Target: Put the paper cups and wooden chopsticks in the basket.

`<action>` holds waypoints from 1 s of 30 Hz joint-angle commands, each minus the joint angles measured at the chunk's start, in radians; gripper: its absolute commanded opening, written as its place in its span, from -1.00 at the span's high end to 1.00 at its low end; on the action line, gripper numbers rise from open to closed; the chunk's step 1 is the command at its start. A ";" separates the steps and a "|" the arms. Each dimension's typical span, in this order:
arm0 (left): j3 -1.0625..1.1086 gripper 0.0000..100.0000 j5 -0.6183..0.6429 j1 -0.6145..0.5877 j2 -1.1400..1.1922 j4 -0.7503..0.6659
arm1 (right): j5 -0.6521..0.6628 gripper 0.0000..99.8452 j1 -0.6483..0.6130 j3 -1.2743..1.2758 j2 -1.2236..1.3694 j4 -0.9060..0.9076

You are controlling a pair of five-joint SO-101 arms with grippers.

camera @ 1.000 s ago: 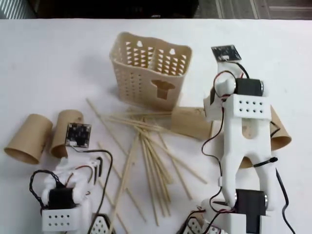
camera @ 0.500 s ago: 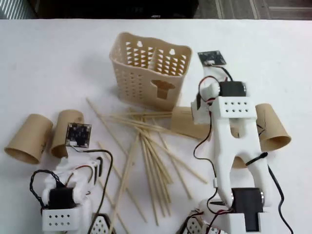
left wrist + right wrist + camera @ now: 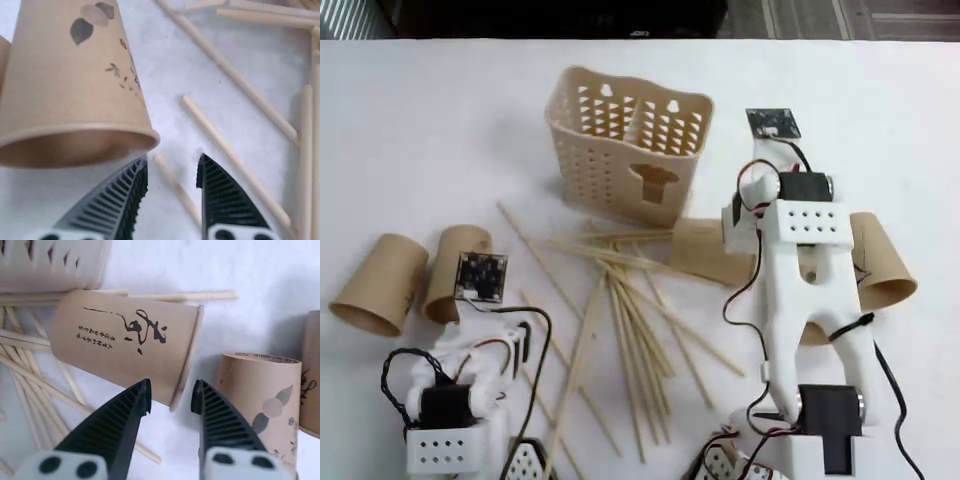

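Swinging back a touch, that's the right arm (image 3: 808, 290). Half a second ago it had leaned in toward the basket (image 3: 628, 145), and now it has eased away again, settling between that lean and where it stood a second ago. The right gripper (image 3: 170, 395) hangs with its fingers spread and grips nothing. The rim of a paper cup (image 3: 125, 347) lying on its side shows in the gap between them, though I can't tell whether they touch it. That cup rests on the table (image 3: 440, 130) just in front of the upright basket, and a second cup (image 3: 260, 390) lies close by its rim. The wooden chopsticks (image 3: 620, 320) are strewn across the table between the two arms, some reaching the basket's foot.

Over on the other side, the left arm (image 3: 450, 425) hasn't budged at all. The left gripper (image 3: 172, 172) is parted too and empty, low over the table, with one chopstick (image 3: 175, 186) running between its fingers. It sits right beside the mouth of a leaf-print cup (image 3: 75, 85). That one lies next to an outer cup (image 3: 380, 285), and both are well apart from the basket.
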 commanded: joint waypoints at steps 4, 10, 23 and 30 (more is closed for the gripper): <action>-0.005 0.65 0.009 -0.004 -0.005 0.005 | -0.008 0.70 0.008 -0.003 0.031 -0.008; -0.005 0.65 0.009 -0.004 -0.005 0.005 | 0.002 0.71 -0.007 -0.012 0.166 -0.038; -0.005 0.65 0.009 -0.004 -0.005 0.005 | 0.120 0.96 -0.007 -0.023 -0.084 0.056; -0.005 0.65 0.009 -0.004 -0.005 0.005 | 0.241 0.96 -0.007 -0.023 -0.237 0.119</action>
